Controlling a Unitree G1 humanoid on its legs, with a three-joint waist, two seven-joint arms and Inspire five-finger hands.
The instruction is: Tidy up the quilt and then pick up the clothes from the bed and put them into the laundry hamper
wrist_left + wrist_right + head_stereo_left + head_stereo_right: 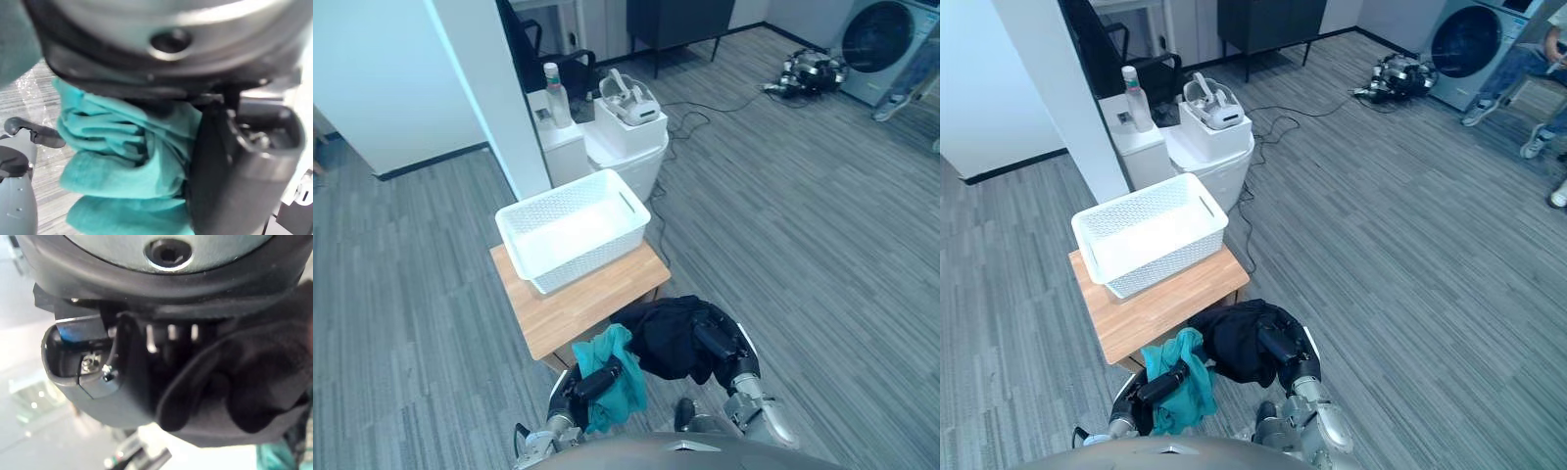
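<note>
The hamper point(589, 257) lies at twelve o'clock from the left hand point(594, 384) (clamped on the teal garment point(625, 394)) and ten o'clock from the right hand point(717, 343), which clutches the black garment point(664, 333).

The left robot hand point(595, 383) is curled round a teal cloth point(625, 374). Just beside it, the right robot hand point(717, 343) seems to clutch a black garment point(666, 331). Beyond both hands, a white hamper point(592, 257) sits on the bench point(578, 308).
</note>
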